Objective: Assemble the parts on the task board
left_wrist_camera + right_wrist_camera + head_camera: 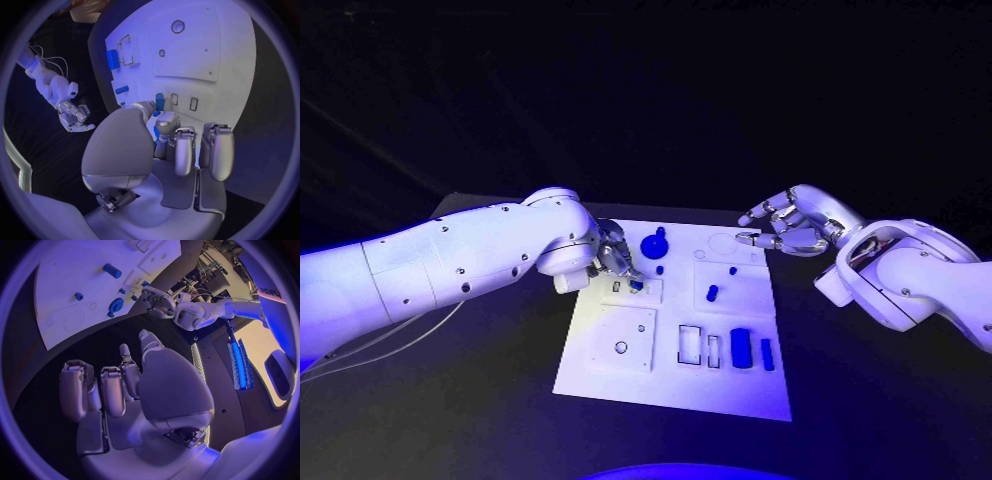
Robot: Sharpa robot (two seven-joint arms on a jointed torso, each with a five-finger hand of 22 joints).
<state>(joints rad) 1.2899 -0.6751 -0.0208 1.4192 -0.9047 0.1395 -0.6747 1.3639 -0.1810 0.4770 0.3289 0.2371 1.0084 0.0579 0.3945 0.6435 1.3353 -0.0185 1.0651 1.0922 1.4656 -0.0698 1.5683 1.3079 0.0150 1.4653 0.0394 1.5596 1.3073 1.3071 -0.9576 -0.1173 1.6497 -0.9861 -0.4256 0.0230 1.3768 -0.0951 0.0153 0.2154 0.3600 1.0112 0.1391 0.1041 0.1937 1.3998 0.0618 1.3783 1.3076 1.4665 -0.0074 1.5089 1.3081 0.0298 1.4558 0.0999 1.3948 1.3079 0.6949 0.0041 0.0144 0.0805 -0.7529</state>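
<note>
The white task board (625,375) lies in the middle of the black table. My left hand (615,262) hovers over its upper left area and pinches a small blue part (636,285) (160,101) between thumb and a finger, right beside two small rectangular slots (184,101). My right hand (783,228) (134,385) floats above the board's upper right edge, fingers loosely bent and holding nothing. A round blue knob (655,243) stands near the left hand.
More blue parts sit on the board: a small peg (711,293), a wide block (740,346) and a slim bar (766,351) next to rectangular outlines (691,343). A round hole (620,347) marks the lower left plate. Black table surrounds the board.
</note>
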